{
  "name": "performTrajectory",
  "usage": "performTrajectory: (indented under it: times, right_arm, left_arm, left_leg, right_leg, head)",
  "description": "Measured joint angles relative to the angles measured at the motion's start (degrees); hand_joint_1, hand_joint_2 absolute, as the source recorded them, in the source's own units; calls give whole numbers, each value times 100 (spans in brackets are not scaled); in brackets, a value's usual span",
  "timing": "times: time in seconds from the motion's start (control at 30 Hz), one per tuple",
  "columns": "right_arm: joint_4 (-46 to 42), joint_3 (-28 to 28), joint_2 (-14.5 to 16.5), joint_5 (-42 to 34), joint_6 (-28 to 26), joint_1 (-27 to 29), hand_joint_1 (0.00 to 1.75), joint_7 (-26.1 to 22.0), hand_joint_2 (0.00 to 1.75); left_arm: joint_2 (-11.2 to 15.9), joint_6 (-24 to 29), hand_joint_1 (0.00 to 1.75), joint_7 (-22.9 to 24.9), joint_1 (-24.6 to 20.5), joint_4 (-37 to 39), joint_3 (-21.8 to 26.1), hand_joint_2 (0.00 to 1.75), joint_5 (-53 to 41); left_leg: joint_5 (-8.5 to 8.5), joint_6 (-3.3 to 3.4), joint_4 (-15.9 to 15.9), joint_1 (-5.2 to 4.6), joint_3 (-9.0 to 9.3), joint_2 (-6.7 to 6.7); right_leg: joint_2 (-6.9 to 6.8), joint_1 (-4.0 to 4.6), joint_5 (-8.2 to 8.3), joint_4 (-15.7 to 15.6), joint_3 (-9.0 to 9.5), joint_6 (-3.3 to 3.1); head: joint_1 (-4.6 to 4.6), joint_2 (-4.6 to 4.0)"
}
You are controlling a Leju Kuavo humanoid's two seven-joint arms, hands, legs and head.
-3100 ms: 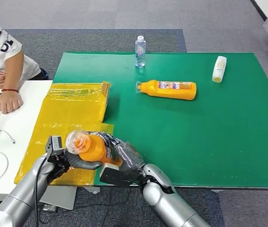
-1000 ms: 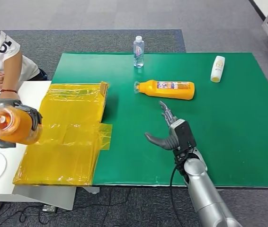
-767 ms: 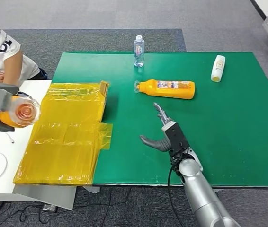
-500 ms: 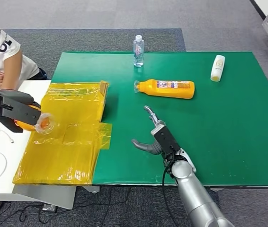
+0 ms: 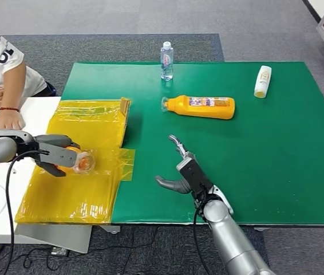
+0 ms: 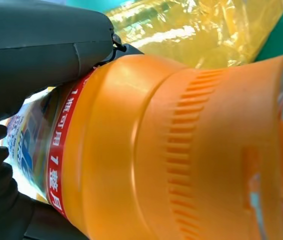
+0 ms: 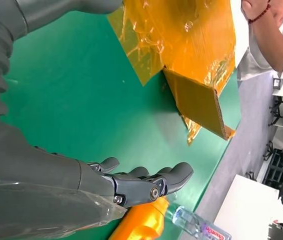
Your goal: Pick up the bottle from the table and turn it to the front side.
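Observation:
My left hand grips an orange bottle with a clear cap, holding it low over the yellow-wrapped cardboard at the table's left. Up close the orange bottle shows a red label band, with the left hand wrapped around its body. My right hand hovers open above the green mat near the front edge, fingers spread and holding nothing. The same right hand appears in its wrist view above the mat. A second orange bottle lies on its side at mid-table.
A small clear water bottle stands at the mat's far edge. A white bottle lies at the far right. A person's hand rests on the white desk at the left, beside cables.
My left hand has carried the orange bottle rightward and down over the yellow cardboard, turning its cap to the right. My right hand has drifted left and nearer, still open.

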Motion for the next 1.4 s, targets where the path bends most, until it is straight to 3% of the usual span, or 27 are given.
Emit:
performTrajectory:
  times: [0.2, 0.43, 0.63, 0.8, 1.03, 1.2, 1.4]
  right_arm:
    - [12, 138, 0, -5, -8, 71, 0, -2, 175]
    - [11, 263, 0, -41, -40, 93, 0, -6, 175]
    - [11, 330, 0, -57, -46, 106, 0, -5, 175]
    - [13, 400, 0, -96, -15, 110, 0, -15, 175]
    - [73, 583, -4, -322, 106, 117, 0, -56, 175]
    - [130, 757, -5, -451, 115, 110, 0, -51, 175]
    - [147, 879, -4, -510, 111, 80, 0, -51, 175]
  left_arm:
    - [-133, 199, 175, -470, 610, 438, 1029, 175, 417]
    - [-180, 25, 175, -538, 998, 565, 1997, 175, 562]
    - [-177, -244, 175, -558, 1144, 590, 2429, 175, 562]
    - [-89, -778, 175, -560, 1147, 574, 2577, 175, 544]
    - [665, -2121, 175, -312, 1071, -175, 2436, 175, 1536]
    - [1223, -2247, 175, -56, 922, -883, 2203, 175, 2232]
    - [1530, -2239, 175, 118, 591, -1223, 1967, 175, 2386]
  left_leg:
    - [-11, 2, -1, 0, 23, 0]
    - [-10, 3, -1, 0, 25, -1]
    - [-9, 3, -1, 0, 26, 0]
    - [-12, 0, -1, 0, 31, 0]
    - [-24, -11, -1, 1, 46, 14]
    - [-28, -9, -1, 2, 46, 12]
    - [-30, -9, -1, 2, 49, 12]
  right_leg:
    - [-1, -1, -15, 0, 23, -4]
    - [-1, -1, -11, 0, 28, -2]
    - [0, 0, -10, 0, 28, -2]
    - [0, 0, -14, 1, 32, -6]
    - [16, 1, -26, -1, 37, -10]
    - [15, 2, -35, -1, 42, -7]
    - [14, 2, -35, 0, 48, -6]
  head:
    - [0, 0]
    - [1, 0]
    - [0, 0]
    - [-1, 0]
    - [-1, 0]
    - [-1, 0]
    - [-1, 0]
